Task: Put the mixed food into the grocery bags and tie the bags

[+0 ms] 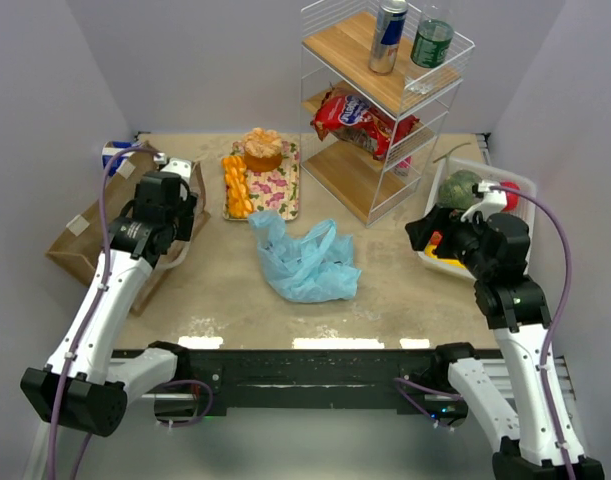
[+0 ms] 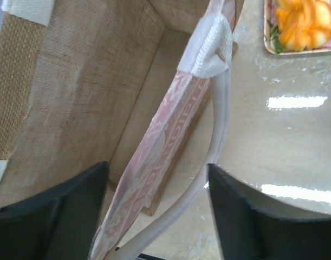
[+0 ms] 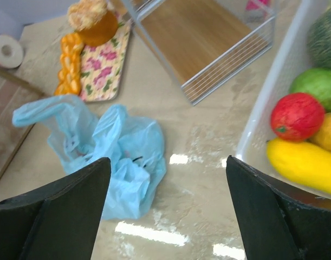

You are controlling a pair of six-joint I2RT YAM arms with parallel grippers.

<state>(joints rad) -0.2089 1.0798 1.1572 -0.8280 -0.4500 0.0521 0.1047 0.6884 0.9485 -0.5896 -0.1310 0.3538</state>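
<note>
- the left gripper (image 2: pixel 157 216) is spread wide, gripping nothing; it hovers at the mouth of the brown bag (image 1: pixel 80 238)
- the bag stands upright at the left of the table (image 1: pixel 215 295), its mouth open upwards
- in the left wrist view the bag's pink-printed rim and one pale handle (image 2: pixel 216 124) run between the two dark fingers (image 2: pixel 73 211); neither pad seems to touch them, though the low angle leaves this unsure
- the right gripper (image 3: pixel 168 216) is also released, jaws far apart, above bare table between the light-blue plastic bag (image 3: pixel 116 157) and the white basket (image 3: pixel 273 92)
- the blue bag lies crumpled and slack near the table's middle, one loop handle stretched towards the floral tray (image 3: pixel 108 67)
- the basket stands at the right edge and holds a red fruit (image 3: pixel 297 116), a green fruit (image 3: pixel 319 86), a long yellow one (image 3: pixel 306 165) and a dark green round one (image 3: pixel 325 38)
- on the wire shelf rack (image 1: pixel 385 160) at the back right, a drink can (image 1: pixel 388 37) and a green bottle (image 1: pixel 432 40) stand upright on the top shelf, with red snack packets (image 1: pixel 360 120) on the shelf below
- the tray carries orange segments (image 1: pixel 237 185) in a row and an orange cake (image 1: pixel 263 150)
</note>
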